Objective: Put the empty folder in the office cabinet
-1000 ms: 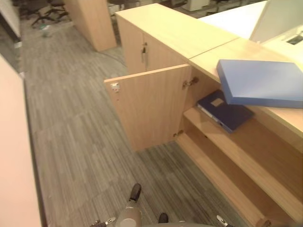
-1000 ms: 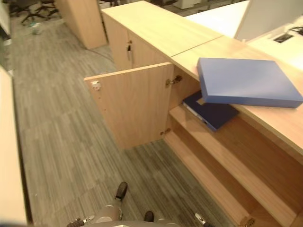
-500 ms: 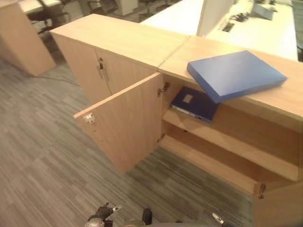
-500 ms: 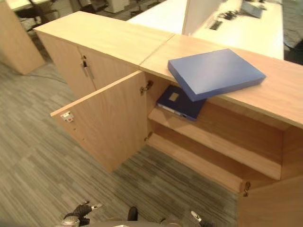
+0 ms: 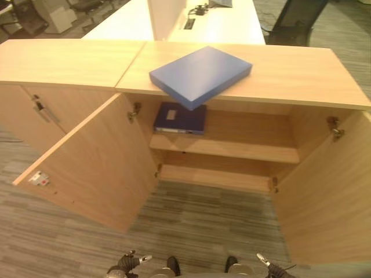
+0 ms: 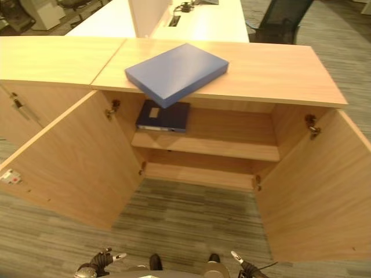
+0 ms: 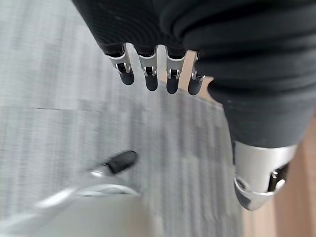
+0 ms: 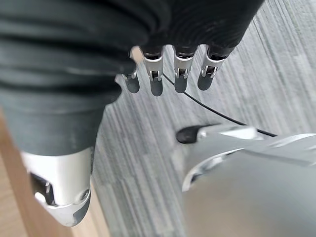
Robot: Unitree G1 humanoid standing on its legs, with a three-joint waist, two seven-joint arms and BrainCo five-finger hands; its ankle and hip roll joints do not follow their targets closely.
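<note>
- Folder (image 5: 200,75), the big blue one, is lying flat on the cabinet top (image 5: 290,72), with one corner sticking out past the front edge above the open compartment; neither hand is touching it.
- Carpet floor (image 5: 197,223) in grey stripes is running in front of the cabinet (image 6: 232,145).
- Left door (image 5: 87,168) is standing wide open, swung out toward the robot's left, and right door (image 5: 330,197) is standing wide open on the robot's right.
- Shelf (image 5: 232,152) is crossing the middle of the open compartment, with the lower level below it.
- White desk (image 5: 174,20) is sitting behind the cabinet, and a dark chair (image 5: 298,17) is showing at the far right.
- Second folder (image 5: 179,119), darker blue and smaller, is lying flat on the left end of the shelf, right under the overhanging corner of the big one.
- Left hand (image 7: 148,74) is hanging low above the carpet, its fingers (image 7: 172,81) straight and spread loosely, holding nothing.
- Right hand (image 8: 168,74) is hanging low above the carpet too, its fingers (image 8: 155,84) relaxed and straight, holding nothing.
</note>
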